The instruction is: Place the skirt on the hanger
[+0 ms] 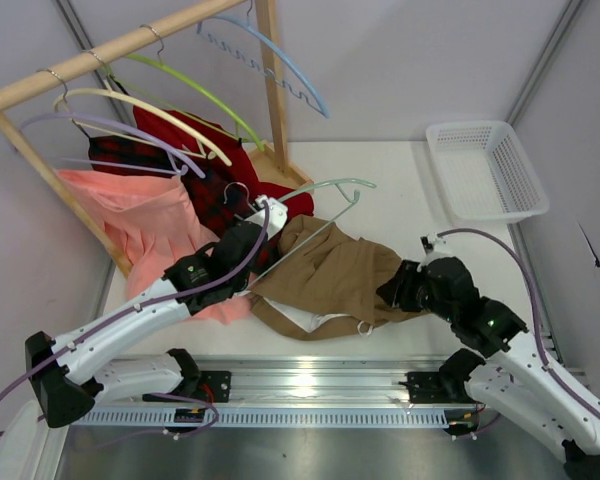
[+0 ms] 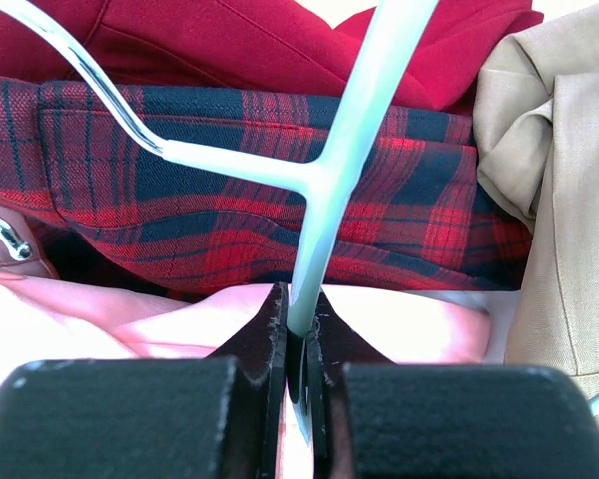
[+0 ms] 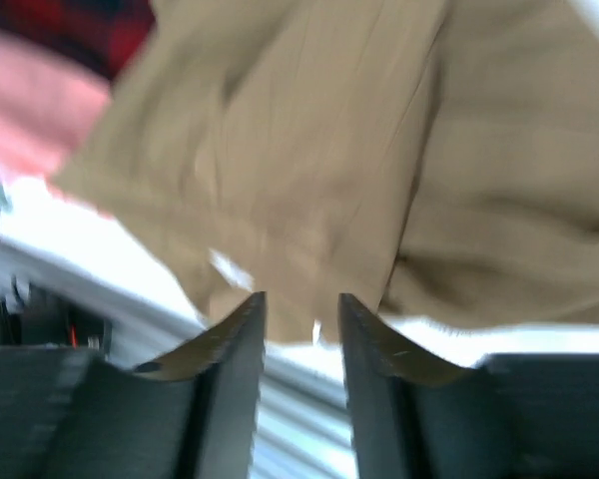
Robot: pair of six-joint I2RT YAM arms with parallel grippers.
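Note:
The tan skirt (image 1: 330, 275) lies crumpled on the table between the arms. It also shows in the left wrist view (image 2: 559, 200) and fills the right wrist view (image 3: 329, 150). The pale sage-green hanger (image 1: 332, 183) lies tilted over the skirt's upper left part. My left gripper (image 1: 245, 248) is shut on the hanger's bar (image 2: 349, 120), jaws closed tight around it (image 2: 298, 324). My right gripper (image 1: 398, 287) is above the skirt's right edge. Its jaws stand open (image 3: 301, 309), with the fingertips in the air above the fabric.
A wooden rack (image 1: 100, 55) at the back left carries lime-green (image 1: 195, 90), light blue (image 1: 280, 60) and other hangers. A plaid skirt (image 1: 205, 185) and a salmon-pink skirt (image 1: 140, 225) lie under it. A white basket (image 1: 485, 170) stands at the back right.

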